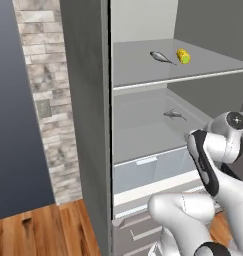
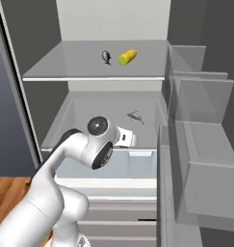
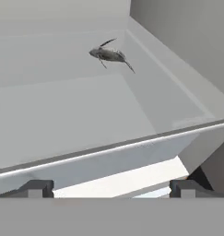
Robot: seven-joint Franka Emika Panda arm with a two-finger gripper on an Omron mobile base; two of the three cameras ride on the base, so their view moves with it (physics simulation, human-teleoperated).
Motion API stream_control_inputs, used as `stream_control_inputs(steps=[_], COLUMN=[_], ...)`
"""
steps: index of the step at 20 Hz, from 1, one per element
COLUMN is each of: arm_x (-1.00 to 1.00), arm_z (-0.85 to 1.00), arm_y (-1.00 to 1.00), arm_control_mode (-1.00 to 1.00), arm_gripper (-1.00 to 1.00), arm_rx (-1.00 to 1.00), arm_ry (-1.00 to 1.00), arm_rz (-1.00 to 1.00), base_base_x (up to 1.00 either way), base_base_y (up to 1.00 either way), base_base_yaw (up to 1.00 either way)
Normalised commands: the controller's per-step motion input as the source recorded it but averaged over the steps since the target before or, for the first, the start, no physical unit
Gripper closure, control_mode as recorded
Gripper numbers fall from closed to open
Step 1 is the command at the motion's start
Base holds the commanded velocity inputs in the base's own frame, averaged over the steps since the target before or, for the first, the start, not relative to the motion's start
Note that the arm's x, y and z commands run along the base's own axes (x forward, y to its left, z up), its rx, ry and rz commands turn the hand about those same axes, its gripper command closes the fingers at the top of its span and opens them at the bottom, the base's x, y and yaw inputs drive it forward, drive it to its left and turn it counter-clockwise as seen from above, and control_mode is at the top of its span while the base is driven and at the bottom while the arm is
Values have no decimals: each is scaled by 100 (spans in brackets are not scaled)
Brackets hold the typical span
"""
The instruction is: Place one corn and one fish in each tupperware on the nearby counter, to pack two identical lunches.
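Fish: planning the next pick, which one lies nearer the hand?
The fish alone on the lower shelf; the other fish lies above, beside the corn.

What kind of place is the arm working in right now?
Most likely the inside of an open fridge in a kitchen: a shelf carrying a fish and a corn, a lower shelf with a second fish, and door bins at the side.
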Motion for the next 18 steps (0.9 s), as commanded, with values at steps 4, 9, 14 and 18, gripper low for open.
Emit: stream_control_inputs(steps=[4,9,14,18], arm_x=[100,98,18,37], arm_z=[41,77,12,-30], arm_y=[-22,-4,0,-14], arm_control_mode=[-100,-100,-100,-100], arm_gripper=[-100,-100,-100,-100], arm_rx=[1,0,0,0], arm_ry=[-1,-1,1,2], arm_rz=[0,0,0,0], base_base_x=[0,0,0,0], base_base_y=[0,0,0,0], base_base_yaw=[0,0,0,0])
